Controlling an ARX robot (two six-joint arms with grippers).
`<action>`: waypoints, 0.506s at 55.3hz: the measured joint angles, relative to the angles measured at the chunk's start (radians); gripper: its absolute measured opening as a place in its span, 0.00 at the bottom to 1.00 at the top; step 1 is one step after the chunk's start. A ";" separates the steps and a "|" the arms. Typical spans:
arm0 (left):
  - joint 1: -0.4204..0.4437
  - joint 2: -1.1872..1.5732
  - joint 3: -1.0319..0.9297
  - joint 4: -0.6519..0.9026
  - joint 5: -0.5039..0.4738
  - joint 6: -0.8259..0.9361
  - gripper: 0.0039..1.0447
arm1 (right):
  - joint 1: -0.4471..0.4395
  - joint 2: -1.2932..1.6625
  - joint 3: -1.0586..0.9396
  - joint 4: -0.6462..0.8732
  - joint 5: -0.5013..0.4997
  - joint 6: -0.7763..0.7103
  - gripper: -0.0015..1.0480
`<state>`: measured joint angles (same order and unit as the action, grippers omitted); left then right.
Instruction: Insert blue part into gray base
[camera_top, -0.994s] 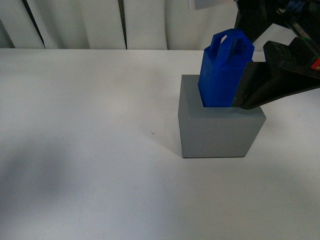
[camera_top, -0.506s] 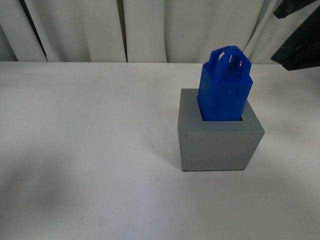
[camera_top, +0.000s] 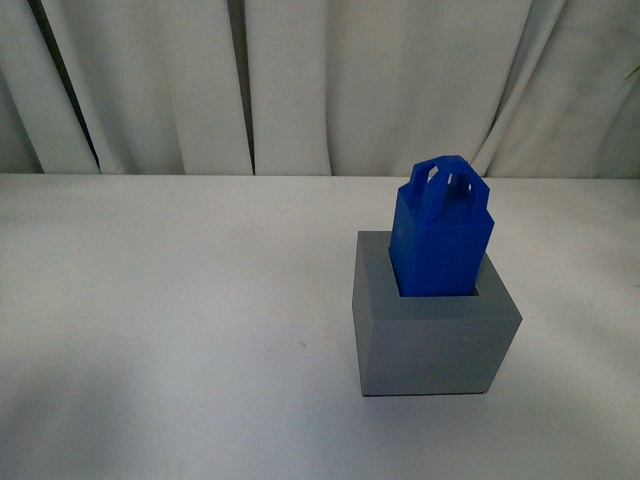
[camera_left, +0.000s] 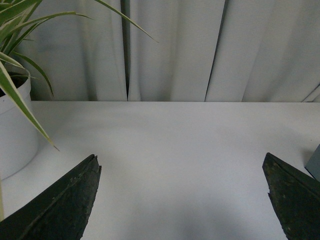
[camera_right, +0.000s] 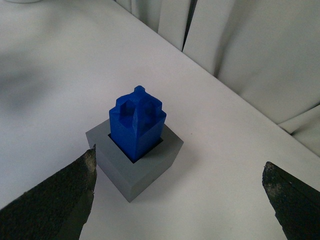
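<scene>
One bright blue plastic block with loop handles (camera_top: 442, 240) stands in the square hole of the gray plastic cube (camera_top: 435, 345), on a plain white table (camera_top: 180, 330) with white curtains (camera_top: 330, 80) behind. Both the left gripper (camera_left: 181, 157) and the right gripper (camera_right: 180, 157) have their jaws spread wide, holding nothing.

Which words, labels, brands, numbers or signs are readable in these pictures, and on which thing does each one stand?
There are none. No text, label, number or sign shows on the blue part, the gray base, the white pot, the table or the curtains.
</scene>
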<state>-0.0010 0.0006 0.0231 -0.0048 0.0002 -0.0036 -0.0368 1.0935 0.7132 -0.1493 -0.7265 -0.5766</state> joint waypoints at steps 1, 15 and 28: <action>0.000 0.000 0.000 0.000 0.000 0.000 0.94 | 0.000 0.000 -0.002 0.000 0.000 0.012 0.93; 0.000 0.000 0.000 0.000 0.000 0.000 0.94 | 0.042 -0.086 -0.250 0.556 0.567 0.346 0.71; 0.000 0.000 0.000 0.000 0.000 0.000 0.94 | 0.034 -0.205 -0.437 0.759 0.728 0.540 0.34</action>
<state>-0.0013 0.0006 0.0231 -0.0048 0.0006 -0.0040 -0.0029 0.8883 0.2764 0.6094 0.0013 -0.0364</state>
